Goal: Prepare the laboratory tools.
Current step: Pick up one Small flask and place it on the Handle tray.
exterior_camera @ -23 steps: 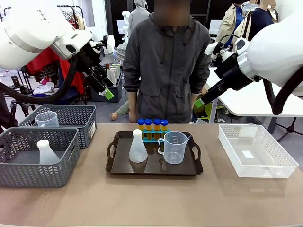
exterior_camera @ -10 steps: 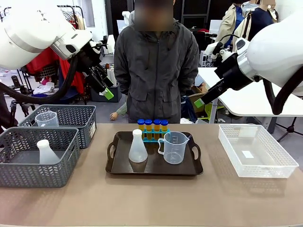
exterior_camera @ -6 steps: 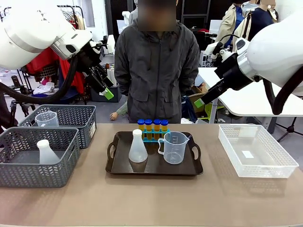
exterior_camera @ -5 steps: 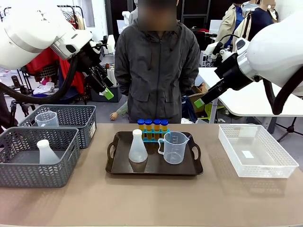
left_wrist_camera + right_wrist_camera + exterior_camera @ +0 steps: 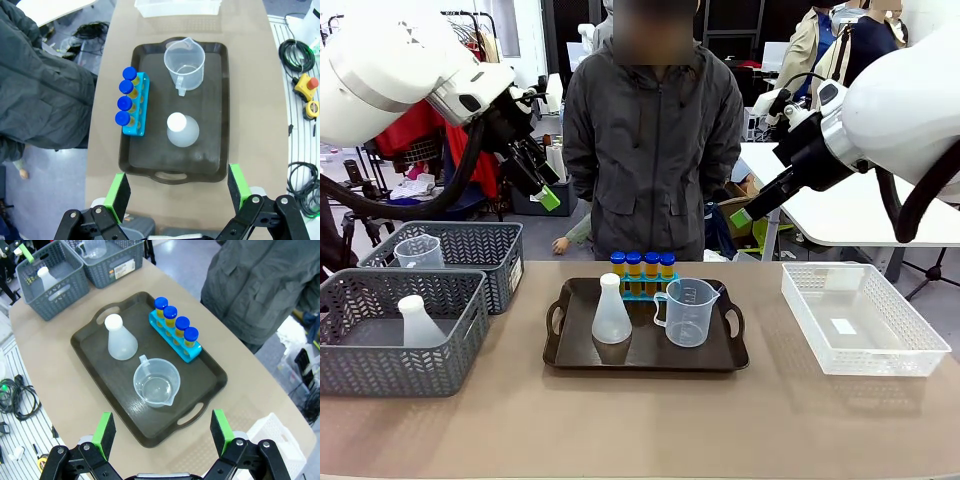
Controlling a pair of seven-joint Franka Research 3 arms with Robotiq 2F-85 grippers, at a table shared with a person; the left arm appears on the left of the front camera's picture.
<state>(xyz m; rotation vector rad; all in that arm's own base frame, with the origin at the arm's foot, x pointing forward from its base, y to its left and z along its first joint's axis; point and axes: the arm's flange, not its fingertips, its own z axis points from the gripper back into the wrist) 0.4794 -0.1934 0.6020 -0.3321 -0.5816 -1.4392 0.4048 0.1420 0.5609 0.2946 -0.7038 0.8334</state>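
On the dark brown tray [image 5: 725,357] in the table's middle stand a translucent white conical flask [image 5: 611,312], a clear graduated beaker [image 5: 688,312] with a handle, and a blue rack [image 5: 640,292] with several blue-capped yellow tubes [image 5: 642,265]. The wrist views show the same set: flask [image 5: 182,131] [image 5: 121,340], beaker [image 5: 184,62] [image 5: 157,384], rack [image 5: 135,105] [image 5: 181,341]. My left gripper [image 5: 546,189] [image 5: 177,195] hangs high at the left, open and empty. High at the right, my right gripper [image 5: 744,213] [image 5: 161,432] is open and empty too.
Two grey mesh baskets [image 5: 380,375] [image 5: 505,265] stand at the left, one with another flask [image 5: 418,322], the other with another beaker [image 5: 419,251]. A white plastic basket [image 5: 862,320] sits at the right. A person [image 5: 654,140] stands at the far edge.
The person shifted slightly from side to side behind the table. Both arms and everything on the tray stayed still.
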